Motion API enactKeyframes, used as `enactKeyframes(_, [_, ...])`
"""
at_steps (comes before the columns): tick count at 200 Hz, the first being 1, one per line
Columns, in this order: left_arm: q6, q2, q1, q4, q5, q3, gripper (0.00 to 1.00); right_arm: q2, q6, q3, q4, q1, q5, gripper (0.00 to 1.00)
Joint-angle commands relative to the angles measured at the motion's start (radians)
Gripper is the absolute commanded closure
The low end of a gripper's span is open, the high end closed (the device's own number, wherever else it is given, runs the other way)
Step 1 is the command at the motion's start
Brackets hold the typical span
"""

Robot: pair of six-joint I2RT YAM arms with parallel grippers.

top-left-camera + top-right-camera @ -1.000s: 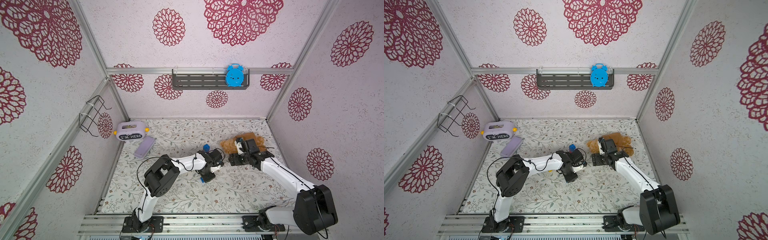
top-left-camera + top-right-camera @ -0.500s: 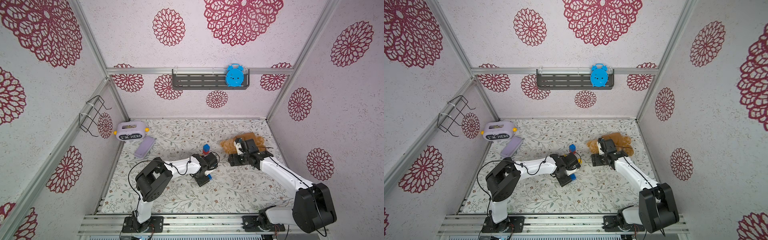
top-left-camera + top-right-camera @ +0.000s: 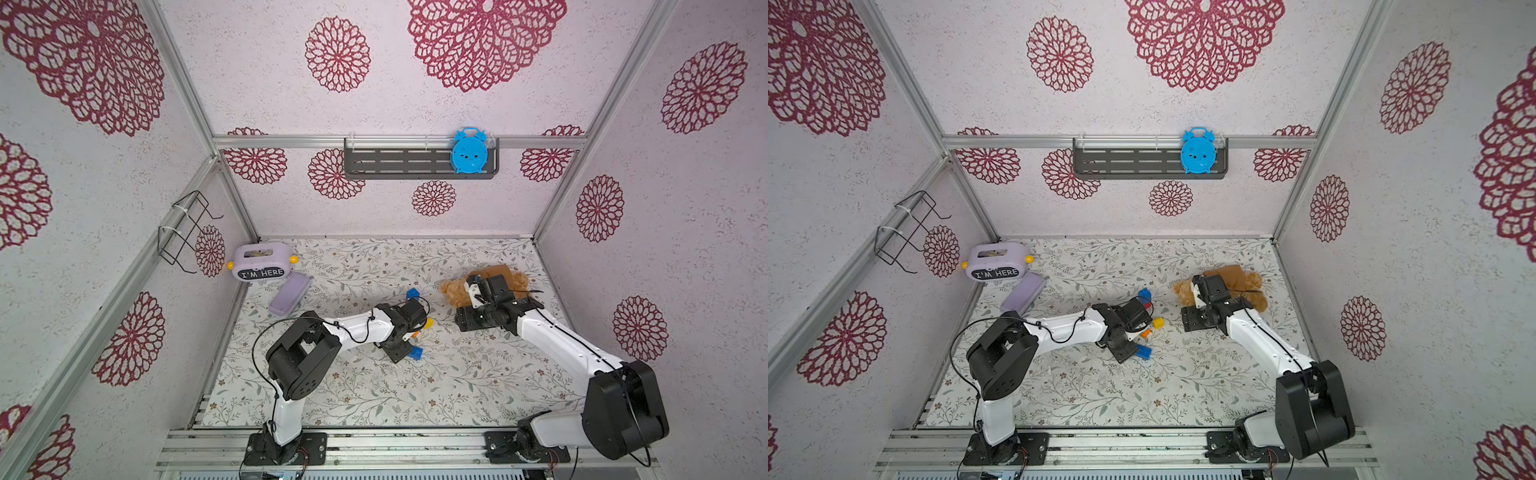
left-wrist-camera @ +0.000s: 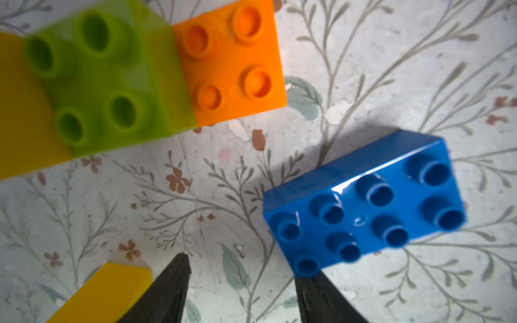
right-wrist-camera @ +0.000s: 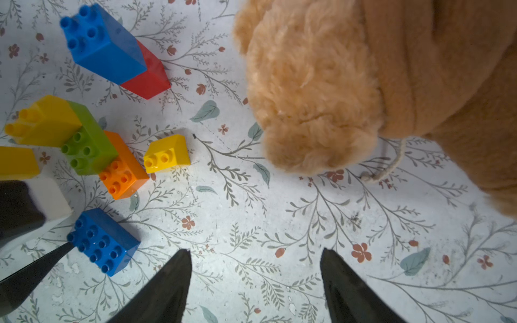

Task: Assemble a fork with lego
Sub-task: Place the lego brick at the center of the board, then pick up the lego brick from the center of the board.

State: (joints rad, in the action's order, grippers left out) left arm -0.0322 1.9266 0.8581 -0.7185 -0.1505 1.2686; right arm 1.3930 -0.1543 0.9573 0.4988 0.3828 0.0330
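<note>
I count eight lego bricks [image 5: 167, 153] mid-mat [image 3: 357, 399]: three yellow, two blue, one red, one green, one orange. The fork [image 5: 89, 151] is just a yellow-green-orange row. One blue-on-red stack [image 5: 112, 53] sits at its 12 o'clock, one loose blue brick [image 3: 1144, 352] at 6 and one plush [image 3: 498, 276] at 2. Left gripper [image 4: 243, 265] and right gripper [image 5: 256, 251] both gape, empty.

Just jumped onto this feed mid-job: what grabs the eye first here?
Bright lego bricks in the middle of the table: a yellow-green-orange row, a blue-and-red stack, and a loose blue brick beside the open left gripper. Then the brown plush toy on the table's right, near the right gripper. A blue clock sits on the back-wall shelf.
</note>
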Motion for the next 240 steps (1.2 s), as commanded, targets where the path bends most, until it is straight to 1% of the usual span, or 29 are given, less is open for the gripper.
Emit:
enactKeyframes(1, [-0.014, -0.100, -0.004, 0.065, 0.010, -0.038, 0.33, 0.062, 0.002, 0.061, 0.013, 0.061, 0.010, 0.24])
enactKeyframes(16, [-0.026, -0.188, -0.005, 0.112, 0.010, -0.101, 0.30, 0.117, -0.002, 0.095, 0.003, 0.094, 0.004, 0.23])
enactKeyframes(26, [-0.040, -0.262, -0.005, 0.150, 0.000, -0.151, 0.26, 0.155, -0.001, 0.121, 0.000, 0.114, 0.004, 0.22])
enactKeyframes(49, [-0.072, -0.434, -0.009, 0.236, -0.068, -0.260, 0.15, 0.248, 0.010, 0.185, 0.004, 0.148, 0.005, 0.20])
enactKeyframes(59, [-0.089, -0.504, -0.016, 0.270, -0.096, -0.300, 0.12, 0.288, 0.018, 0.214, 0.009, 0.161, 0.005, 0.19])
enactKeyframes(67, [-0.103, -0.555, -0.026, 0.300, -0.118, -0.331, 0.10, 0.319, 0.023, 0.235, 0.013, 0.167, 0.001, 0.19])
enactKeyframes(78, [-0.121, -0.616, -0.044, 0.335, -0.119, -0.366, 0.09, 0.353, 0.027, 0.257, 0.014, 0.172, -0.002, 0.20])
enactKeyframes(95, [-0.154, -0.687, -0.070, 0.370, -0.133, -0.407, 0.05, 0.395, 0.029, 0.283, 0.015, 0.172, -0.006, 0.22])
enactKeyframes(104, [-0.167, -0.714, -0.083, 0.384, -0.134, -0.424, 0.04, 0.414, 0.030, 0.294, 0.017, 0.173, -0.005, 0.24])
enactKeyframes(121, [-0.178, -0.758, -0.102, 0.397, -0.125, -0.443, 0.02, 0.440, 0.033, 0.308, 0.017, 0.174, 0.011, 0.32])
enactKeyframes(164, [-0.176, -0.798, -0.110, 0.388, -0.145, -0.467, 0.01, 0.490, 0.041, 0.329, 0.014, 0.182, 0.037, 0.39])
enactKeyframes(180, [-0.176, -0.810, -0.111, 0.393, -0.151, -0.478, 0.01, 0.503, 0.044, 0.334, 0.011, 0.183, 0.038, 0.43])
enactKeyframes(200, [-0.178, -0.825, -0.111, 0.397, -0.163, -0.485, 0.00, 0.520, 0.051, 0.353, 0.021, 0.185, 0.044, 0.54])
enactKeyframes(226, [-0.176, -0.857, -0.112, 0.395, -0.193, -0.491, 0.00, 0.497, 0.077, 0.355, 0.034, 0.185, 0.067, 0.74])
enactKeyframes(240, [-0.175, -0.884, -0.113, 0.390, -0.219, -0.494, 0.00, 0.452, 0.114, 0.344, 0.049, 0.183, 0.059, 0.79])
